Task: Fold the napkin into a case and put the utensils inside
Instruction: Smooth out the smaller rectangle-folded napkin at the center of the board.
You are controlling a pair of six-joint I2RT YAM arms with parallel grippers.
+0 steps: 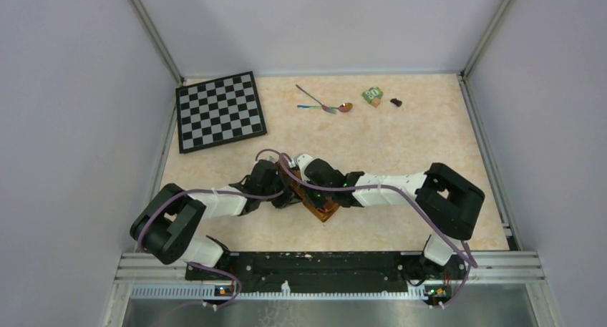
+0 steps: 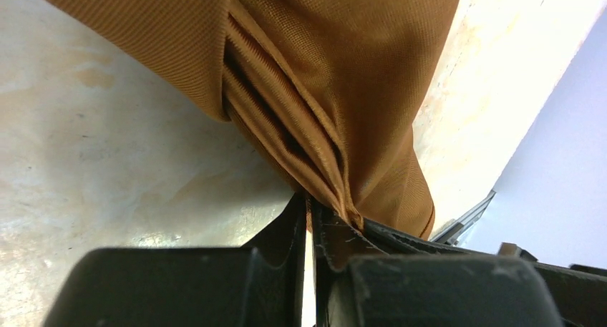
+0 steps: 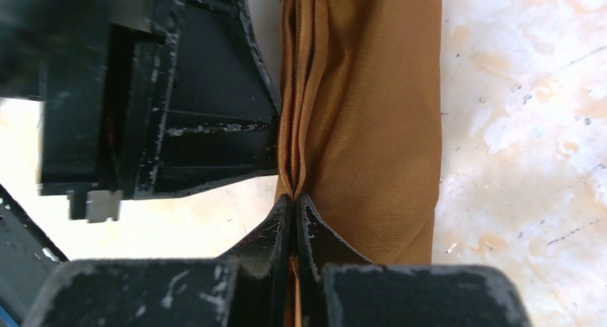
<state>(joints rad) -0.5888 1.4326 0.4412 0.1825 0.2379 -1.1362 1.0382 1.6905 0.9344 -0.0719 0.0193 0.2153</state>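
Note:
The orange-brown napkin (image 1: 322, 210) lies folded into a narrow, many-layered band at mid-table, mostly covered by both arms. I cannot tell whether it forms the case. My left gripper (image 2: 311, 202) is shut on a bunched edge of the napkin (image 2: 343, 69). From the other side my right gripper (image 3: 294, 198) is shut on the folded edge of the napkin (image 3: 372, 127), with cloth showing between its fingers. The two grippers meet close together over the cloth, the left gripper (image 1: 285, 187) beside the right gripper (image 1: 299, 171). The utensils lie far back: a spoon (image 1: 335, 108) and a second thin piece (image 1: 309, 94).
A black-and-white chessboard (image 1: 220, 111) lies at the back left. A small green block (image 1: 371, 95) and a tiny black object (image 1: 396, 102) sit right of the utensils. The left gripper's black body (image 3: 200, 112) fills the right wrist view's left side. Grey walls enclose the table.

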